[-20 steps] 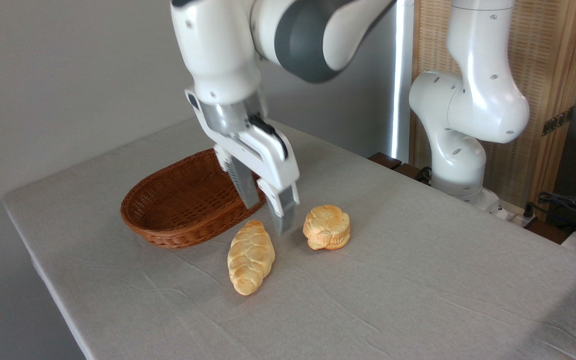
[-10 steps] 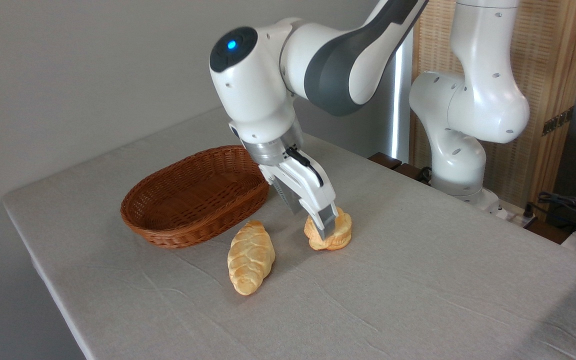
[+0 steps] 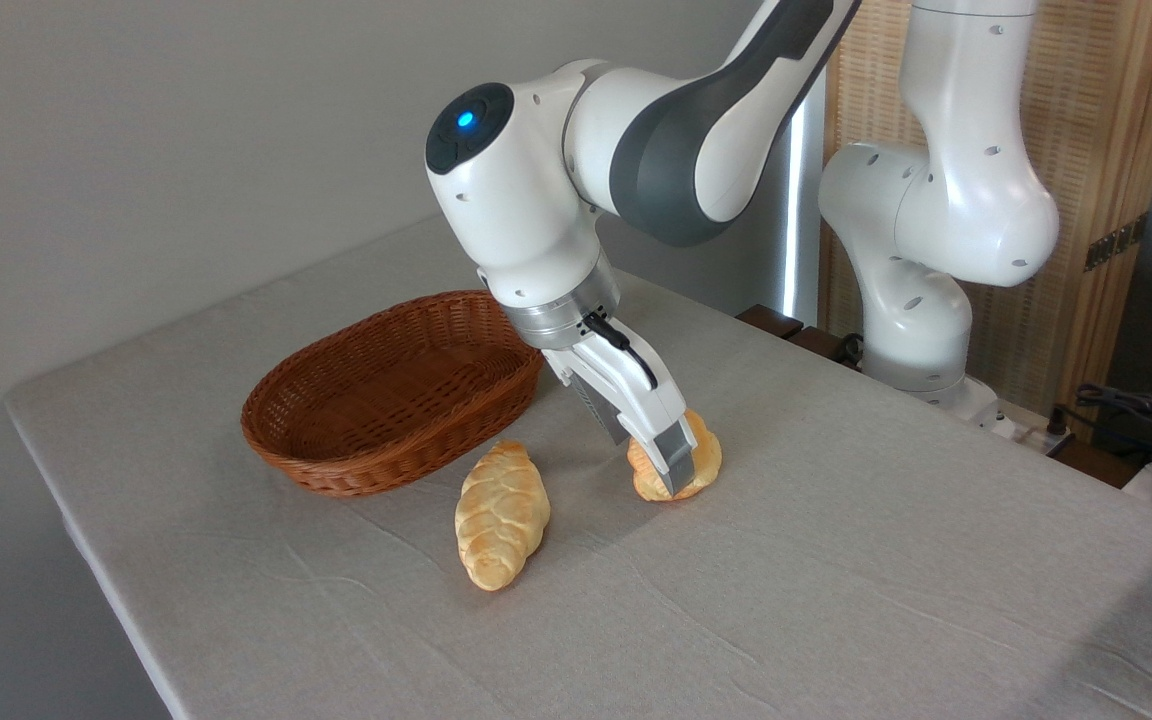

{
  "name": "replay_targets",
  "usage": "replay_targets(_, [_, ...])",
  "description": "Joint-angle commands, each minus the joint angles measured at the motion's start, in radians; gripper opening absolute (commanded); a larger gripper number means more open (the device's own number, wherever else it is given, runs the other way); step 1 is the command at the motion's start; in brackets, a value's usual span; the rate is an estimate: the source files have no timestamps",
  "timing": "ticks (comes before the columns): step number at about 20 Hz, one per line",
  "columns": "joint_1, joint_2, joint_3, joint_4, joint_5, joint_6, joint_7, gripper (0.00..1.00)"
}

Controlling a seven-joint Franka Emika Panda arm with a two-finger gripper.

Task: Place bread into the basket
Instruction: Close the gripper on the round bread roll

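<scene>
My gripper (image 3: 678, 472) is down at the table (image 3: 836, 560), tilted, with its fingers pointing down and to the right. The near finger (image 3: 676, 455) lies across the front of the bun (image 3: 704, 462), covering its middle; the other finger shows to the left of the bun, apart from the near one, so I have not closed on the bun. The bun sits on the table, showing orange at either side of the finger and below its tip.

The basket (image 3: 386, 400) lies to the left of the bun, well apart from it, with nothing inside. Its right rim is just behind my wrist in this view. In front of the basket, near its rim but not touching, lies the loaf (image 3: 500, 514), pale and braided, lengthwise toward the camera. The loaf and the bun are apart, with bare cloth between them, shaded by my arm (image 3: 636, 130).

A blue light (image 3: 465, 119) glows on the joint above my wrist. My base (image 3: 921, 300) stands at the far right edge of the table, before a wooden screen (image 3: 1106, 180). Some cables (image 3: 1136, 410) lie at the far right.
</scene>
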Motion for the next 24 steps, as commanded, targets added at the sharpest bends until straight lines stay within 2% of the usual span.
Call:
replay_targets(1, [-0.004,0.002,0.0,-0.008,0.012,0.013,0.058,0.85])
replay_targets(3, [-0.004,0.002,0.0,-0.008,0.012,0.015,0.104,0.4])
replay_targets(4, [-0.004,0.002,0.001,-0.007,0.012,0.015,0.107,0.35])
replay_targets(6, [-0.004,0.002,0.0,-0.007,0.029,0.015,0.107,0.35])
replay_targets(16, [-0.004,0.007,-0.002,-0.004,0.029,0.016,0.105,0.37])
replay_targets(19, [-0.004,0.004,-0.005,0.039,0.018,0.004,0.093,0.41])
replay_targets(24, [-0.006,-0.002,-0.008,0.076,0.01,-0.001,0.087,0.41])
